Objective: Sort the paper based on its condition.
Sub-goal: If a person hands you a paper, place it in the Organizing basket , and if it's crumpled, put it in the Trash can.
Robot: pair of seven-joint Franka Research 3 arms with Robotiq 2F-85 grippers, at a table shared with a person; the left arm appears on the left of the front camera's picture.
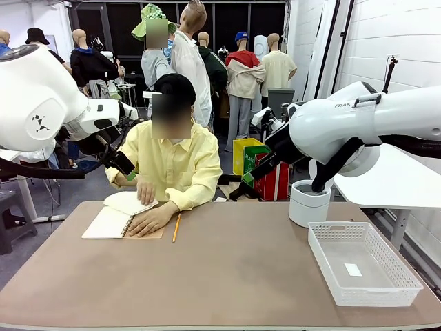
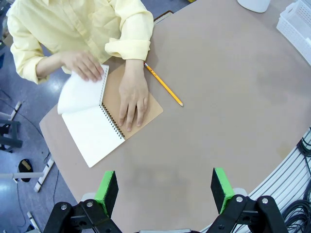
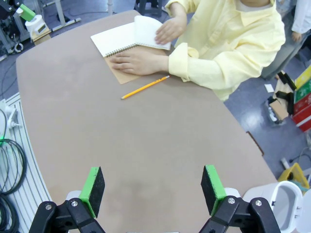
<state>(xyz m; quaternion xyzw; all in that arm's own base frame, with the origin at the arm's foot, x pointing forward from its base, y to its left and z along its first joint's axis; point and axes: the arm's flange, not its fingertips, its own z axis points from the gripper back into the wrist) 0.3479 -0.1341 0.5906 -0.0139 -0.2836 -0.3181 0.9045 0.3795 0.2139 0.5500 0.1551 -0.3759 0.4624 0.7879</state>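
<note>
Left gripper point(image 2: 164, 183) and right gripper point(image 3: 152, 180) both spread wide above the bench point(image 2: 223, 102), person's hand point(image 2: 132, 97) flat on open spiral notebook point(image 2: 95, 135), pencil point(image 2: 163, 84) just beside it.

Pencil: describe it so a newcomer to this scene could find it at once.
On the brown table, look to the far side where the person leans on an open spiral notebook. Beside its brown cover lies the pencil, the only thin yellow stick there.

Front faces the person point(image 1: 172, 169); 2 wrist cameras overlook the notebook point(image 2: 92, 138).
</note>
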